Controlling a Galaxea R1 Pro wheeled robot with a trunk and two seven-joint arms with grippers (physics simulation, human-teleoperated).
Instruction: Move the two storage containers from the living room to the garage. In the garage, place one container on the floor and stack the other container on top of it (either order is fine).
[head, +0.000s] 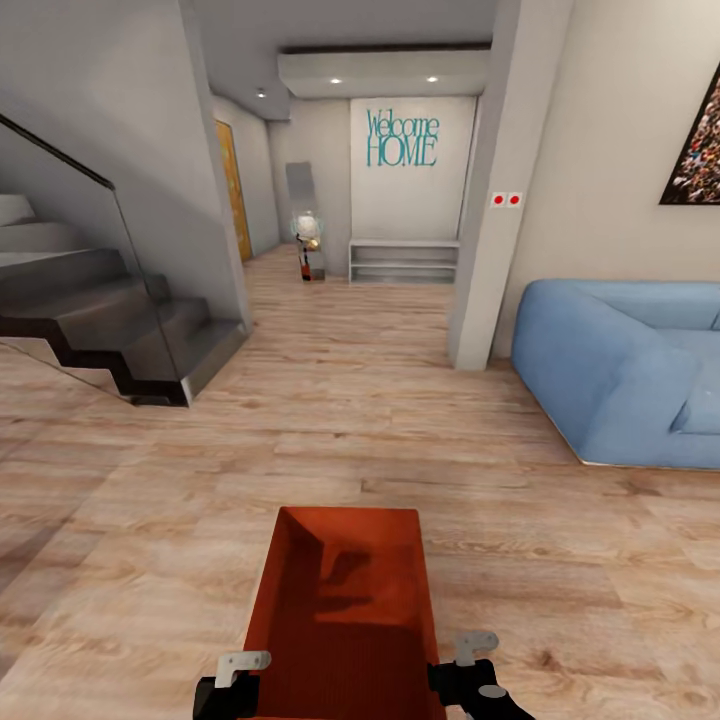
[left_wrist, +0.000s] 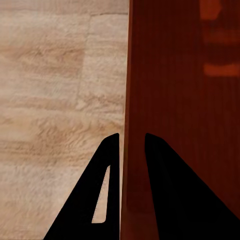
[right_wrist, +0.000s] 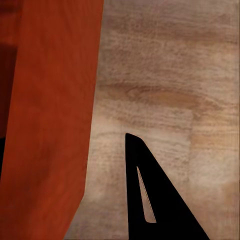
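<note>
Right, the orange-red storage container (head: 345, 610) sits low and centre in the head view, carried between the two arms above the light wood-plank floor (head: 300, 450). Beyond the container's far rim the planks run wide and bare toward a hallway with a "Welcome HOME" sign (head: 402, 138) on the end wall. Left of the container and further off, a dark staircase (head: 110, 320) with a glass side panel juts out over the planks; right of it, a blue sofa (head: 625, 370) stands near a pale pillar (head: 490, 200). The passage between staircase and pillar is broad.

Now the claws. The left claw (left_wrist: 132, 142) straddles the container's wall (left_wrist: 175, 100) in the left wrist view: one dark finger outside over the wood, the other inside against the ribbed red plastic, pinching the wall with only a narrow gap between them. The right claw (head: 470, 655) sits at the container's opposite side; in the right wrist view one finger (right_wrist: 150, 195) shows outside the red wall (right_wrist: 50, 125), the other is hidden behind it, so I cannot tell how tightly it grips.
</note>
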